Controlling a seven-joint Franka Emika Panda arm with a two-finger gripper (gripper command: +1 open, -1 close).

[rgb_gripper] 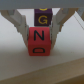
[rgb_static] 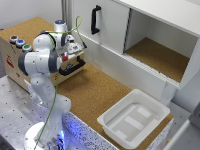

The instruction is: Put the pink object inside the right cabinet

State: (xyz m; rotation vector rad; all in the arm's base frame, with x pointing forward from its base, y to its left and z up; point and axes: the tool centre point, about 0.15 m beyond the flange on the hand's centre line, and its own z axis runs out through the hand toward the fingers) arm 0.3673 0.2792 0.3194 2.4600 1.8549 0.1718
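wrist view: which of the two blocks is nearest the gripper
The pink block with dark letters: it lies right between the fingers of the gripper. The purple block, with a yellow G, sits farther back behind it.
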